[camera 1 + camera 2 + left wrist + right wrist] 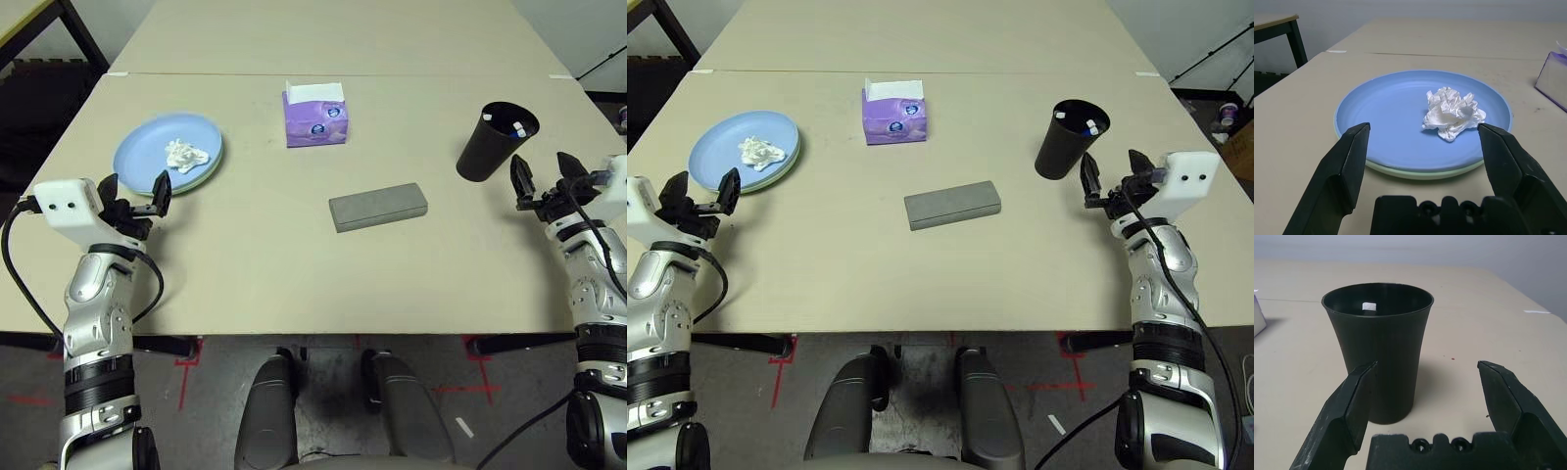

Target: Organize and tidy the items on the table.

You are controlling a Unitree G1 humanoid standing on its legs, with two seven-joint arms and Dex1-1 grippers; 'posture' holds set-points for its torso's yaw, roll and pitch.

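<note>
Resting on a broad beige table (294, 274), the items of a tidying job sit spread well apart while the robot's two arms flank them. On the robot's left lies a light blue plate (147, 147) stacked on a pale green plate (1415, 172) whose rim peeks out beneath it, with a crumpled white tissue (184, 155) sitting on the blue surface, slightly off centre. The left gripper (134, 192) hovers just short of the plates' near edge, its two black fingers (1347, 166) spread wide and holding nothing. A grey oblong glasses case (378, 207) — closed, matte, lying at a slight angle — occupies the middle of the table. Beyond it stands a purple tissue box (314, 118) with a white sheet rising from its top. On the robot's right a black cup (495, 143) stands upright, tapering toward its base, with the white ends of thin pens (516, 127) showing inside its rim. The right gripper (545, 180) sits just beside the cup on the near side, fingers likewise parted wide and empty — the cup partly behind the left one in the wrist view, untouched.
</note>
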